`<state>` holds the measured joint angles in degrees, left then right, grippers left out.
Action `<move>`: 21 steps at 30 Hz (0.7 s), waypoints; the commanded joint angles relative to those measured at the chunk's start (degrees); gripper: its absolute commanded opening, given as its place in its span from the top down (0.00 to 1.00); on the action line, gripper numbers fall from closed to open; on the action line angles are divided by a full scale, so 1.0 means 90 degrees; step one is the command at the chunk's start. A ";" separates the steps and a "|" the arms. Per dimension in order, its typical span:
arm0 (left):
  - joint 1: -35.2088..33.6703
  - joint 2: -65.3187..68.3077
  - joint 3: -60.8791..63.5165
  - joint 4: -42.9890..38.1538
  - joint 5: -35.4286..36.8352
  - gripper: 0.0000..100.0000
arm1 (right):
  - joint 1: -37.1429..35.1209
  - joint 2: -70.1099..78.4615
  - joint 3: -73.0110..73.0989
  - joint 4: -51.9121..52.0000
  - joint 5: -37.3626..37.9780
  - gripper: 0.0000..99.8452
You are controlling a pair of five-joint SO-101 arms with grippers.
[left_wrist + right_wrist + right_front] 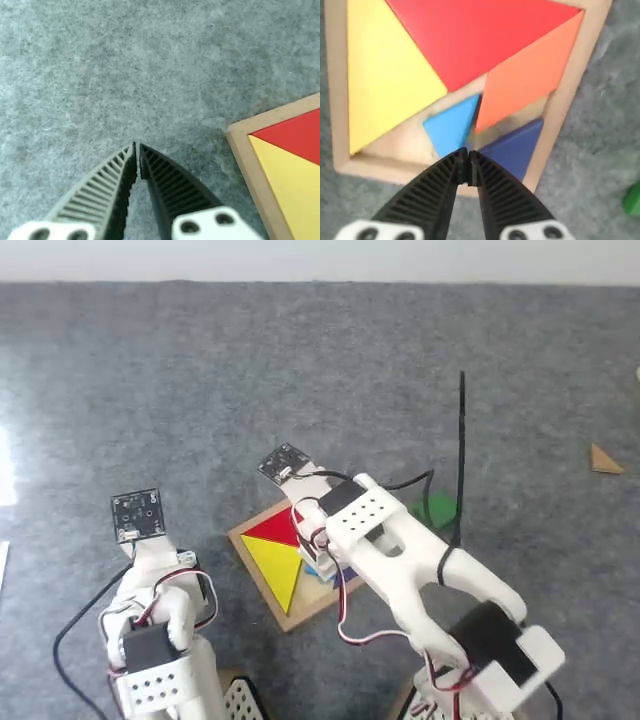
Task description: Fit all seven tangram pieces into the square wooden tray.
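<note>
The square wooden tray [570, 107] holds a yellow triangle [385, 75], a red triangle [475, 35], an orange piece [525, 80], a small light blue triangle [450, 125] and a dark blue piece [512, 147]. My right gripper [468, 152] is shut just over the light blue triangle's tip and the dark blue piece, with nothing between its fingers. In the high view the right arm [400, 550] covers the tray's [262, 585] right half. My left gripper [137, 147] is shut and empty over bare carpet, left of the tray's corner [240, 140]. A green piece [435, 508] lies right of the tray.
A tan triangle [603, 460] lies far off at the right on the grey carpet [200, 390]. A black cable [461, 450] stands up beside the right arm. The left arm [150, 620] sits at the lower left. Open carpet stretches behind the tray.
</note>
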<state>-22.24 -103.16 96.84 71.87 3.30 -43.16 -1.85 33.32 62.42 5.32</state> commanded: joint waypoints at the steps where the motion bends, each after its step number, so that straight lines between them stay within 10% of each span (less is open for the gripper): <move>1: -0.0020 -0.0117 -0.0044 0.0049 -0.0029 0.99 | -0.0063 0.0112 -0.0332 -0.0581 0.0029 0.99; 21: -0.0020 -0.0117 -0.0044 0.0049 -0.0029 0.99 | 0.0054 -0.0962 -0.0303 -0.0112 0.0029 0.99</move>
<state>-22.24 -103.16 96.84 71.87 3.30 -40.44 -3.69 29.89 60.40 5.32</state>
